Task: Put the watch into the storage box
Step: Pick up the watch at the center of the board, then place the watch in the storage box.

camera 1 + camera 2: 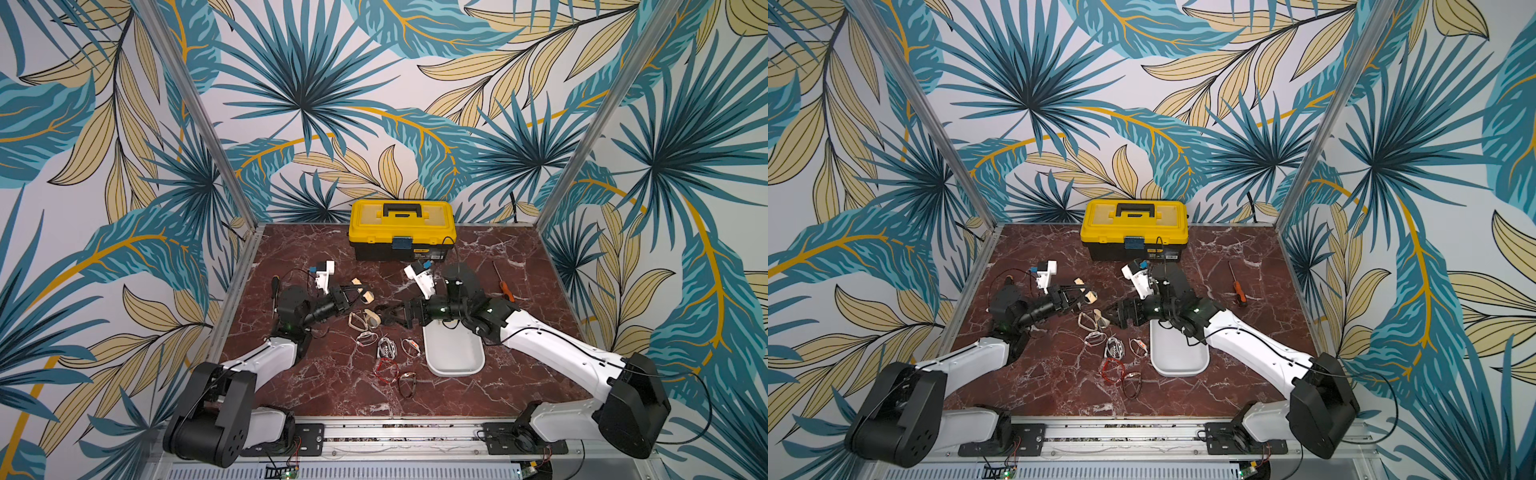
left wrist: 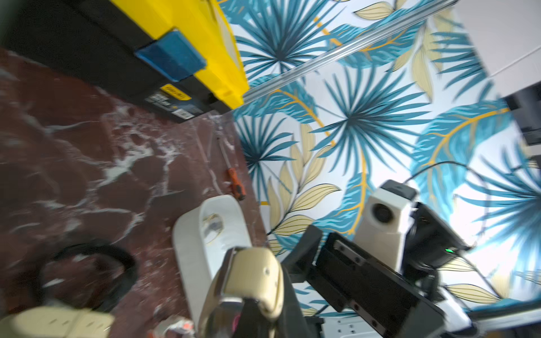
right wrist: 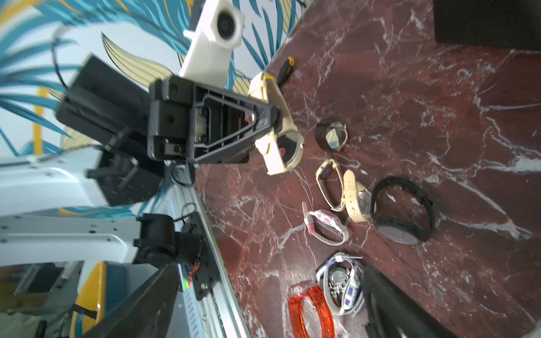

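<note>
Currently: cream watch point(image 3: 285, 146) is pinched in the left gripper point(image 3: 270, 115), apparently clear of the table point(image 1: 519, 374), and not yet in the storage box point(image 1: 455, 372).

Left gripper's jaws are closed hard on the strap, with the case hanging just past the tips; the thin band is judged the easier purchase. The held watch sits at about 10 o'clock from table centre. The storage box lies at 4 o'clock, well apart, with its far end hidden under the right arm. Right gripper point(image 1: 386, 313) stands fully spread and holds nothing, near centre above the loose watches point(image 1: 386, 349), between the held watch and the box. Inspector's reading: it is placed to take a handover, since the box is on its side. The strap could slip during transfer.
</note>
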{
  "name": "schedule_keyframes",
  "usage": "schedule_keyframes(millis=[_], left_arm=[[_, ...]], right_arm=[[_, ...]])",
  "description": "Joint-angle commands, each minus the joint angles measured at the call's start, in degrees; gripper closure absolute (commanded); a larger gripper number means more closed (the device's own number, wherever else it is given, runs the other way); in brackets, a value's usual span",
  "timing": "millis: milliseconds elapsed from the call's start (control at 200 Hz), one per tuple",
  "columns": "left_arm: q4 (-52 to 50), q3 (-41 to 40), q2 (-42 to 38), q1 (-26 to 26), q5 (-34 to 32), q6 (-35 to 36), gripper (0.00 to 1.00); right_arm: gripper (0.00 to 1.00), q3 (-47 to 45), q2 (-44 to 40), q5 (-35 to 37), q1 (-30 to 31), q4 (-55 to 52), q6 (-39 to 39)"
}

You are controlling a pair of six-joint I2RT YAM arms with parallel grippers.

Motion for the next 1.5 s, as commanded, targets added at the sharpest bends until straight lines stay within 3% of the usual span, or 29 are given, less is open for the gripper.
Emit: schedule_keyframes(millis=[0,115,336,666,1172,1492], left_arm=[[23.0,1.2,3.2,-2.6,5.8,-6.4,0.94],[23.0,3.9,4.2,-6.6,6.6,-3.0,0.95],[23.0,4.8,4.1,-7.9,6.8,0.3,0.95],[22.9,4.5,4.4,-9.0,6.8,1.5,0.95],[23.0,4.7,6.8,-9.9,6.3,2.7,0.95],[23.0,4.2,8.0,-10.1,5.7,4.1,0.95]], right_arm=[[0.00,-5.1,-2.2,-7.4,-4.5,13.6,13.3],[0.00,-6.9,-2.7,-9.5,-7.0,18.4,19.8],[0.04,-6.9,-1.8,-9.8,-8.7,19.6,24.3],[0.28,-6.2,2.9,-13.3,-8.6,24.9,28.5],[0.45,-5.4,6.9,-15.8,-5.8,26.1,28.8],[0.68,-6.7,8.8,-16.9,-4.8,31.0,32.3]])
